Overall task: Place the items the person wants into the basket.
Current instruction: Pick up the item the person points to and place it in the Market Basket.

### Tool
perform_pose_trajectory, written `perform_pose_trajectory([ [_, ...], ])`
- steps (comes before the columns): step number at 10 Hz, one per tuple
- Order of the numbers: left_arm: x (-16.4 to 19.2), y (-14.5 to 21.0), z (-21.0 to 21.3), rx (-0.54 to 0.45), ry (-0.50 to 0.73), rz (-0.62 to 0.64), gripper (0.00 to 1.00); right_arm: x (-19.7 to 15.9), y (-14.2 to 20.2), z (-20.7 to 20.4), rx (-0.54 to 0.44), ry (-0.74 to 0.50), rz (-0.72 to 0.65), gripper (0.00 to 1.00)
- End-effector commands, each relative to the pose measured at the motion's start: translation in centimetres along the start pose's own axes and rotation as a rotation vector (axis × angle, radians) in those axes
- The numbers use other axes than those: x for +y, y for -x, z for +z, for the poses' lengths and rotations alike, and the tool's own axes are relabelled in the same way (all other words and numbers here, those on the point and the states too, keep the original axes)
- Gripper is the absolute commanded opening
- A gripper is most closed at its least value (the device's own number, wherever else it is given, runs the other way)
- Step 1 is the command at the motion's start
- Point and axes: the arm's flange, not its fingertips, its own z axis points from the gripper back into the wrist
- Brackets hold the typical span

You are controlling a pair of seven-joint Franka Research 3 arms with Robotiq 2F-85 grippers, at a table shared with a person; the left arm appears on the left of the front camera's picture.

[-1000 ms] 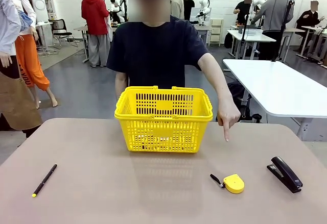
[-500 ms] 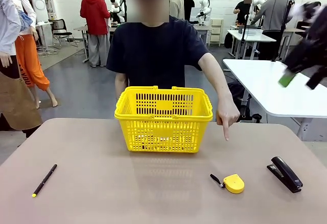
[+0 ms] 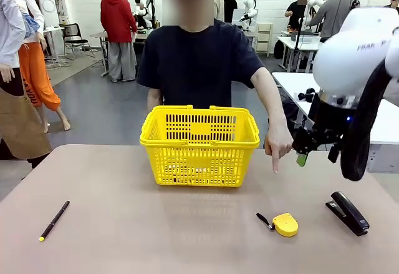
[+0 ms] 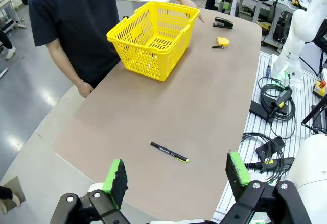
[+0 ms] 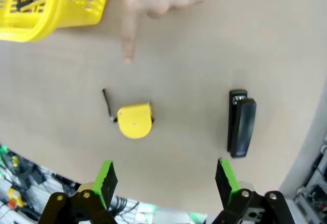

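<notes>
The yellow basket [image 3: 199,143] stands at the table's far middle, in front of the person [image 3: 196,62] in a dark T-shirt. The person's hand [image 3: 277,144] points a finger down at the table, just beyond the small yellow tape measure [image 3: 285,224]. My right gripper [image 3: 317,154] hangs open and empty above the table's right side. In the right wrist view the tape measure [image 5: 135,121] lies below the pointing finger [image 5: 129,40] and ahead of the right gripper [image 5: 165,175]. High over the near left corner, my left gripper [image 4: 177,172] is open and empty, far from the basket [image 4: 153,38].
A black stapler [image 3: 348,211] lies right of the tape measure, near the table's right edge. A thin black pen [image 3: 54,220] with a yellow tip lies at the near left. Cables and equipment [image 4: 273,106] sit beside the table. Other people stand far behind.
My right arm has swung in from the upper right and now hovers over the table's right side. The person's pointing hand, the tape measure and the basket have stayed put.
</notes>
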Motion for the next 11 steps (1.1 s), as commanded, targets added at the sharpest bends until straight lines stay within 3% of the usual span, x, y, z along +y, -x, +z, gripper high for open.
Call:
perform_pose_trajectory([
  [1,0.0,-0.1,0.2,-0.018,0.0,-0.024,1.0,-0.4,0.9,-1.5,-0.094,0.037,0.013,1.0],
  [3,0.0,-0.1,0.2,-0.018,0.0,-0.024,1.0,-0.6,3.2,-0.4,-0.08,-0.014,0.119,1.0],
  [4,0.0,-0.1,0.2,-0.018,0.0,-0.024,1.0,-0.5,0.5,-1.7,-0.066,0.016,0.004,1.0],
  [9,0.0,-0.1,0.2,-0.018,0.0,-0.024,1.0,-0.6,1.1,-1.8,-0.067,0.007,0.024,1.0],
  [11,0.0,-0.1,0.2,-0.018,0.0,-0.024,1.0,3.3,2.0,-5.0,-0.053,0.084,-0.008,1.0],
])
